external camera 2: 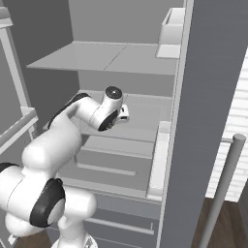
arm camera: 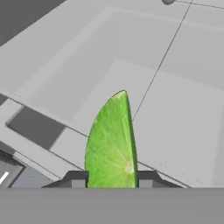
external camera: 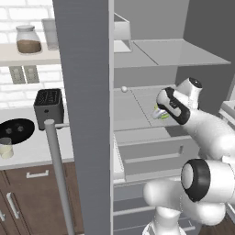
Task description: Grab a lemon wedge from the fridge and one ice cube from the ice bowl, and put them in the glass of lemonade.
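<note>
With jaws part-closed on the wedge inside the fridge, apparently just above the shelf, lift straight, back out slowly, then swing toward the glass at nine o'clock on the surface.

a kitchen is shown: an open fridge with shelves, a toaster on the worktop, brown cupboards and a white tiled wall.

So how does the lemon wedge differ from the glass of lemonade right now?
The lemon wedge is bright green-yellow and solid; the glass of lemonade is clear with pale liquid. The wedge sits between the end effector fingertips inside the fridge; the glass stands on the counter.
</note>
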{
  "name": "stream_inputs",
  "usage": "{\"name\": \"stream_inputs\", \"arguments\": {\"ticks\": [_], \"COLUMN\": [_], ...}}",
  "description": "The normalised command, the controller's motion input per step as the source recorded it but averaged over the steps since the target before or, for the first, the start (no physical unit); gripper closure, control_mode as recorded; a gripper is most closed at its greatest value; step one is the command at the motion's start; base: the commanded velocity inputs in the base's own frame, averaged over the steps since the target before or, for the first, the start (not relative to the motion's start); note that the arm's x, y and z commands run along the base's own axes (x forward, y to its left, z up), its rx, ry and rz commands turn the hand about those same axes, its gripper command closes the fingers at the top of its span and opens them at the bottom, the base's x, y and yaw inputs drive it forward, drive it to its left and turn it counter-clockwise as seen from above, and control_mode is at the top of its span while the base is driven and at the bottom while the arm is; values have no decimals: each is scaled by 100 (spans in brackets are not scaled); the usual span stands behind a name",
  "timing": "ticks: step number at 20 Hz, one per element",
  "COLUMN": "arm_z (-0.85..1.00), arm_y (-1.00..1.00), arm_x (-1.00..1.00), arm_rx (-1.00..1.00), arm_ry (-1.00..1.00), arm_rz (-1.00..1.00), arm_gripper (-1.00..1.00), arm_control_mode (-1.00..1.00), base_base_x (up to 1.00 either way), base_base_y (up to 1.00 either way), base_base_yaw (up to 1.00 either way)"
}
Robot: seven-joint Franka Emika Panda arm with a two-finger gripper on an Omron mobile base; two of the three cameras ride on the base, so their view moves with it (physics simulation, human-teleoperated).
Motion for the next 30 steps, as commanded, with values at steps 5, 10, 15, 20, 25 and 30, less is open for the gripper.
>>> {"name": "stream_inputs", "arguments": {"ticks": [5,10,15,20,25,30], "arm_z": [93,43,53,58,48,13], "arm_y": [0,0,3,8,0,17], "arm_x": [-95,-100,-100,-99,-95,-65], "arm_rx": [-3,-2,-6,-6,-1,0], "arm_ry": [5,2,0,0,0,-1], "arm_rz": [0,-6,-8,-6,-1,0], "arm_gripper": [100,100,100,100,100,100], "arm_control_mode": [-100,-100,-100,-100,-100,-100], "base_base_x": [0,0,0,0,0,0], "base_base_y": [0,0,0,0,0,0], "base_base_yaw": [0,0,0,0,0,0]}}
